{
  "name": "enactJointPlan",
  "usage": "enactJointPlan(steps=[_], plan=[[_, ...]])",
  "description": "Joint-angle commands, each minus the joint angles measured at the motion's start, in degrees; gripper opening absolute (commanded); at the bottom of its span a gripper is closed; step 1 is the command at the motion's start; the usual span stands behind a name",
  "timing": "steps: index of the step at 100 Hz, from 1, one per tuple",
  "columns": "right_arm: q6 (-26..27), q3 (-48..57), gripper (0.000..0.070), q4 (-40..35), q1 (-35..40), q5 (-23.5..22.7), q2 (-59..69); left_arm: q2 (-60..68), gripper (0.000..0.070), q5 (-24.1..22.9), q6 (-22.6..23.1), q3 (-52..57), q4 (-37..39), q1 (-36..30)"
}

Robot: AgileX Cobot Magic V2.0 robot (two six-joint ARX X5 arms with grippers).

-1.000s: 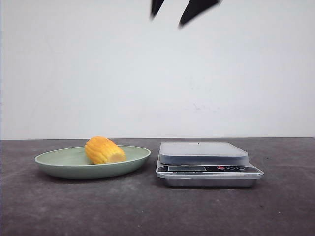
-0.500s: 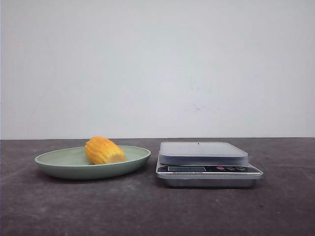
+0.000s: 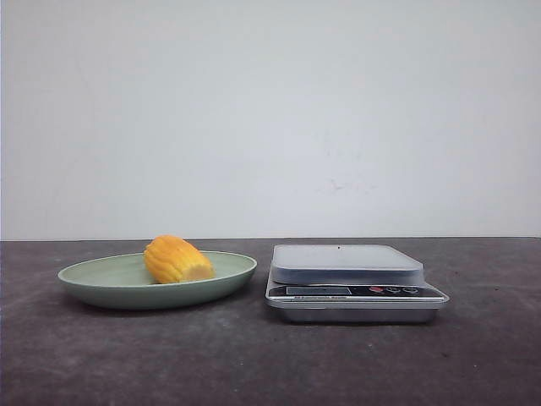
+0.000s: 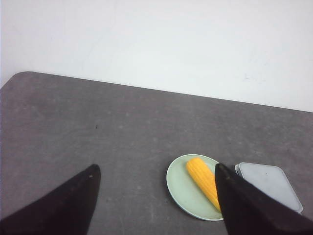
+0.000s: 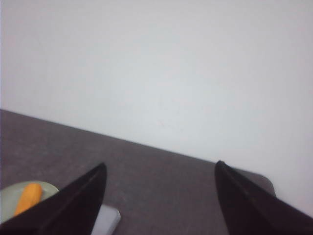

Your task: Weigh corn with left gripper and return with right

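The corn [image 3: 177, 260] is a yellow-orange ridged cob piece lying in a pale green plate [image 3: 101, 283] on the left of the dark table. It also shows in the left wrist view [image 4: 203, 179] and the right wrist view [image 5: 28, 197]. Neither gripper shows in the front view. My left gripper [image 4: 155, 169] is open and empty, high above the table, with the corn and plate [image 4: 178, 186] far below. My right gripper [image 5: 160, 166] is open and empty, also high up and away from the corn.
A silver kitchen scale [image 3: 355, 279] with a grey weighing platform stands right of the plate, nothing on it. Its platform shows in the left wrist view [image 4: 271, 183]. A white wall runs behind the table.
Earlier black fingertips showed at the top of the front view; they have risen out of the picture. The corn, plate and scale stay in place.
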Motion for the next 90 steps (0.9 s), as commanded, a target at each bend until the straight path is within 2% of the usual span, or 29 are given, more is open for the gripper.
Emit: enactJointPlan(steps=[1, 12, 21, 25, 29, 34, 39, 43, 70, 90], plan=[[1.4, 0.9, 0.0439, -0.2, -1.3, -2.3, 0.7, 0.1, 0.0421, 0.5, 0.6, 0.9, 0.4, -0.1], [3.0, 0.9, 0.0437, -0.4, -4.9, -8.5, 0.7, 0.1, 0.0422, 1.0, 0.6, 0.9, 0.2, -0.1], [4.0, 0.9, 0.0357, -0.4, -7.3, -12.2, 0.7, 0.1, 0.0421, 1.2, 0.5, 0.8, 0.0, -0.1], [4.5, 0.9, 0.0285, -0.4, -8.0, -13.7, 0.7, 0.1, 0.0421, 1.3, 0.4, 0.7, 0.0, -0.1], [5.2, 0.9, 0.0173, -0.4, -8.6, -14.7, 0.7, 0.1, 0.0408, 1.3, 0.4, 0.7, 0.0, -0.1], [5.3, 0.9, 0.0, -0.5, -9.2, -15.6, 0.7, 0.1, 0.0309, 1.3, 0.4, 0.7, -0.1, -0.1], [5.6, 0.9, 0.0004, -0.5, -9.6, -15.8, 0.7, 0.1, 0.0155, 1.3, 0.6, 0.7, 0.0, -0.1], [5.9, 0.9, 0.0004, -0.5, -9.7, -15.8, 0.7, 0.1, 0.0003, 1.3, 0.9, 0.7, 0.0, -0.1], [8.3, 0.9, 0.0004, -0.9, -9.7, -16.0, 0.7, 0.1, 0.0012, 1.3, 1.4, 0.7, 0.4, -0.1], [8.1, 1.0, 0.0004, -0.9, -9.6, -15.8, 0.7, 0.1, 0.0015, 1.3, 1.5, 0.7, 0.6, -0.1]])
